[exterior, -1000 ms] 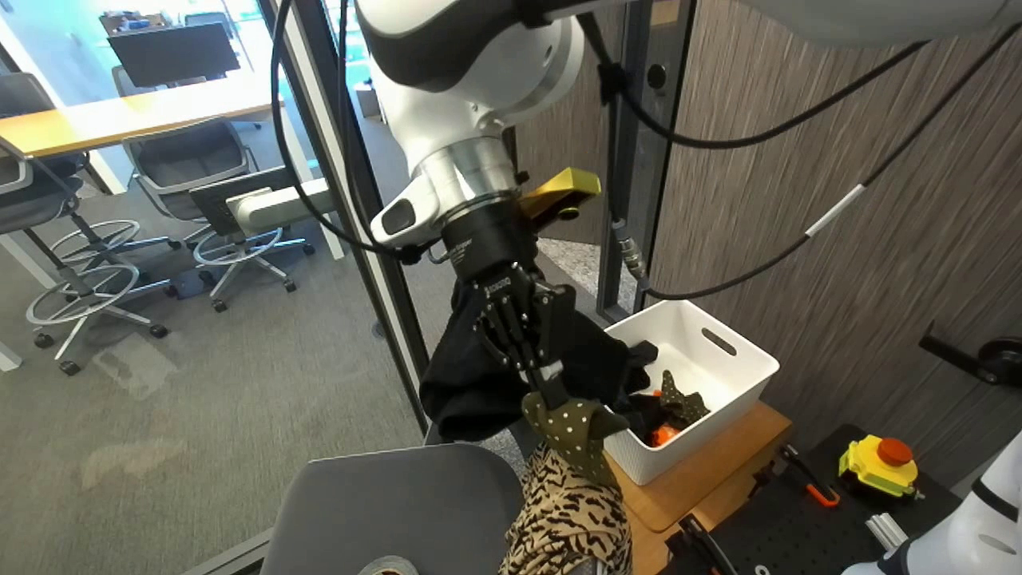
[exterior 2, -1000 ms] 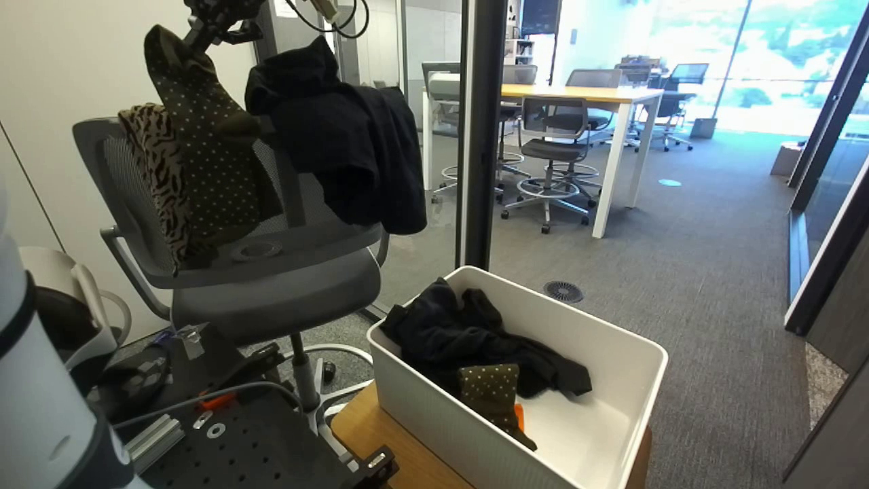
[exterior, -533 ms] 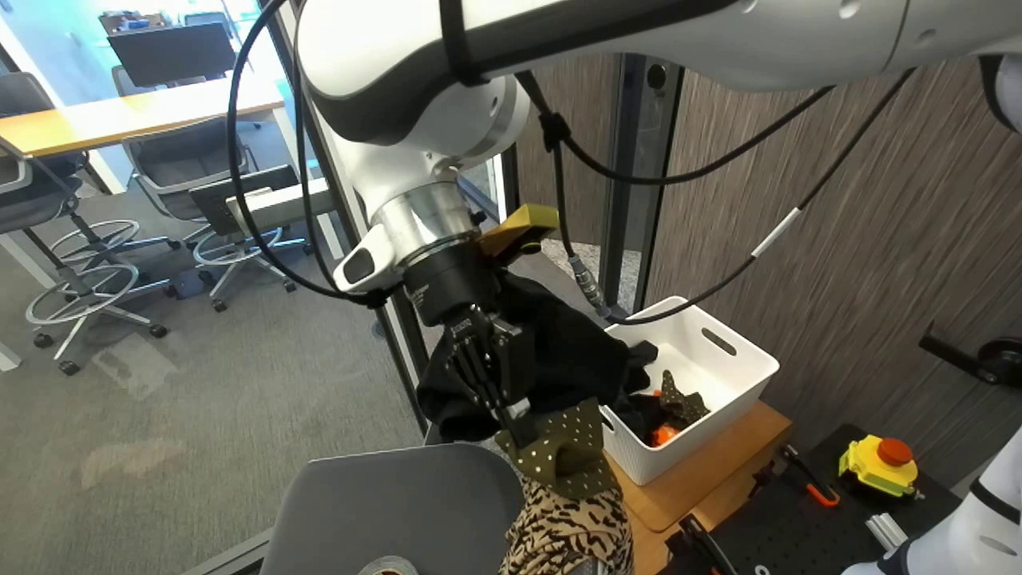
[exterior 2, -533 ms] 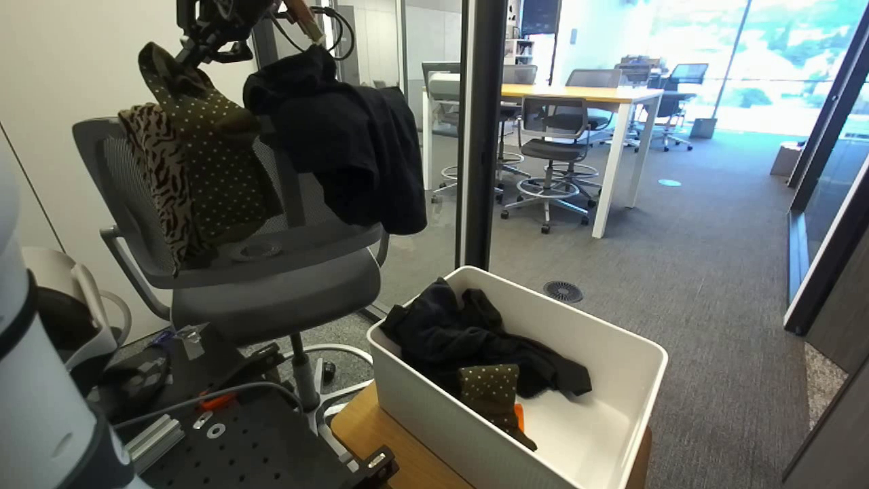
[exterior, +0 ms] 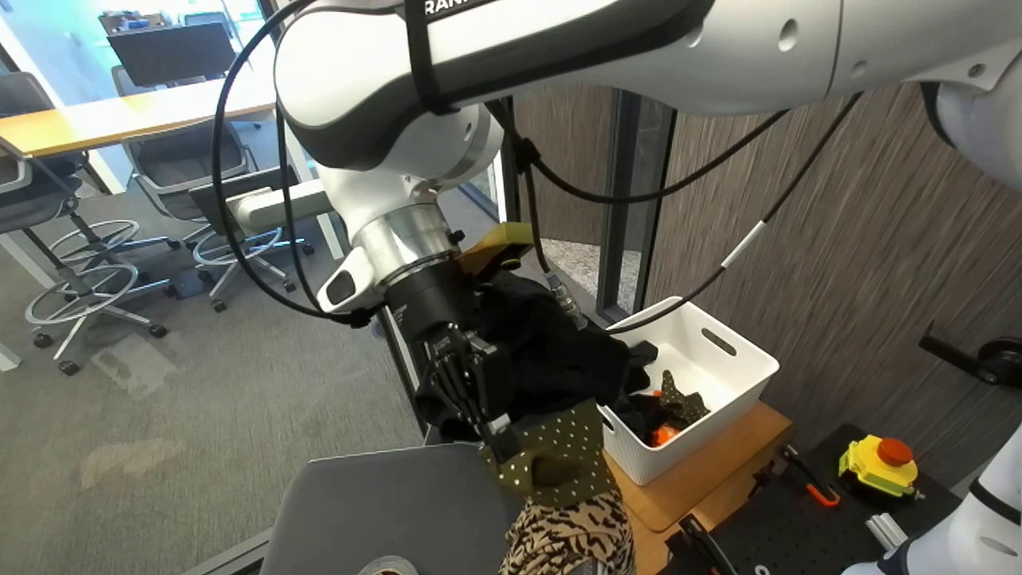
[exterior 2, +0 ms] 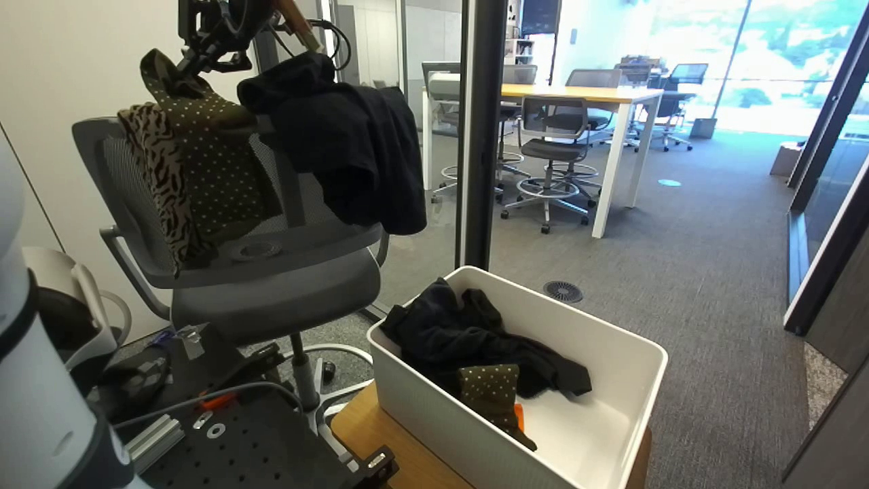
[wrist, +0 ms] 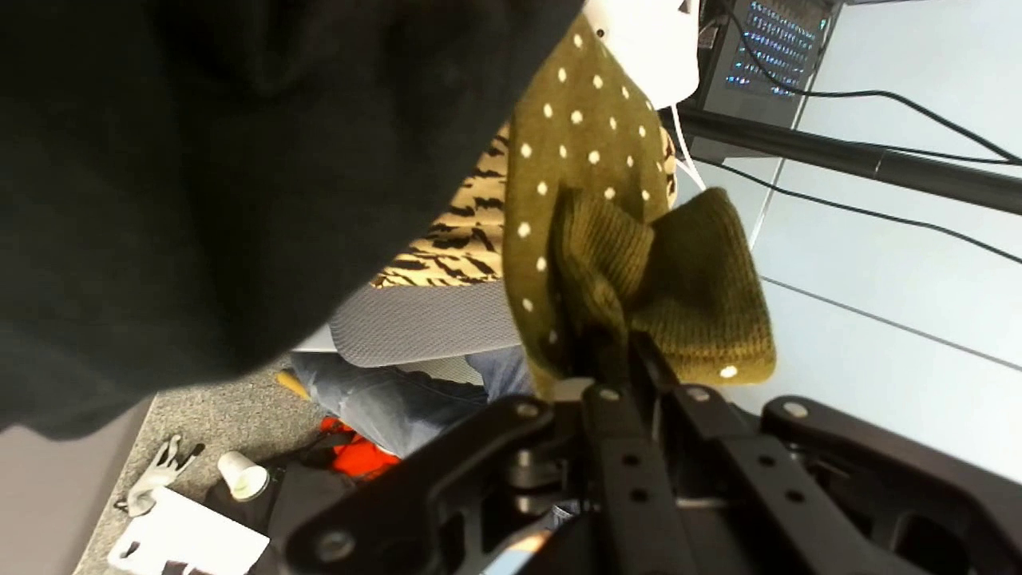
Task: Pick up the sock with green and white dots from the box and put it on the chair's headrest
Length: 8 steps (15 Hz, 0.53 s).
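My gripper (exterior: 503,447) is shut on the upper end of an olive-green sock (exterior: 571,451) with white dots. The rest of the sock (exterior 2: 220,170) hangs down against the chair's mesh backrest (exterior 2: 112,183). In an exterior view the gripper (exterior 2: 187,71) is just above the backrest's top edge. In the wrist view the sock (wrist: 591,144) is pinched between the fingertips (wrist: 627,359), its ribbed cuff sticking out sideways. The white box (exterior 2: 428,414) holds another dotted sock (exterior 2: 489,390) and dark clothing. Part of the backrest's top edge is hidden behind the cloths.
A black garment (exterior 2: 353,149) hangs over the backrest beside the gripper. A leopard-print cloth (exterior 2: 159,176) hangs on the sock's other side. The box stands on a wooden stand (exterior: 718,463). A black board (exterior 2: 231,441) with tools and a yellow-and-red stop button (exterior: 878,467) are close by.
My gripper has moved down toward the backrest's top, still holding the sock. The sock's upper end has lowered and folded over more. The box and its contents have not moved.
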{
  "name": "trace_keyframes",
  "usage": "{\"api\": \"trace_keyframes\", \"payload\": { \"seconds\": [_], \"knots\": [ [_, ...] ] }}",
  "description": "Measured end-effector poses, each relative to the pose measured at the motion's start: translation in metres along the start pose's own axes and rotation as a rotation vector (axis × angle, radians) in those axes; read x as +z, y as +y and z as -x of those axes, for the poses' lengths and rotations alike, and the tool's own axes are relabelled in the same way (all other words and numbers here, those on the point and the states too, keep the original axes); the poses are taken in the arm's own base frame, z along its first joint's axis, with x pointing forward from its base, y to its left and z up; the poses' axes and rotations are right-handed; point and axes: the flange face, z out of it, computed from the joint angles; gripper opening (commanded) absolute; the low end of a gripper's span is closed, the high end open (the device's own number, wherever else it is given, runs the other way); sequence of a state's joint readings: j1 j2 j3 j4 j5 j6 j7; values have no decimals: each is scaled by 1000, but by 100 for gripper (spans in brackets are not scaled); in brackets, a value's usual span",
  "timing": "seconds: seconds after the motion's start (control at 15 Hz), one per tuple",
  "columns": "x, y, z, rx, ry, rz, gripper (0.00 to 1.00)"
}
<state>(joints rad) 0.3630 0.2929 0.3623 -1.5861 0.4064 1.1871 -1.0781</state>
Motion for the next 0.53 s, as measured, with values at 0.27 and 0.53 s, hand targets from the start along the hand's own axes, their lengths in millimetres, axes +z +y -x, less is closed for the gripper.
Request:
{"api": "trace_keyframes", "payload": {
  "seconds": [0.27, 0.53],
  "knots": [
    [-1, 6, -1, 7, 5, -5, 36],
    [-3, 7, -3, 6, 7, -1, 66]
  ]
}}
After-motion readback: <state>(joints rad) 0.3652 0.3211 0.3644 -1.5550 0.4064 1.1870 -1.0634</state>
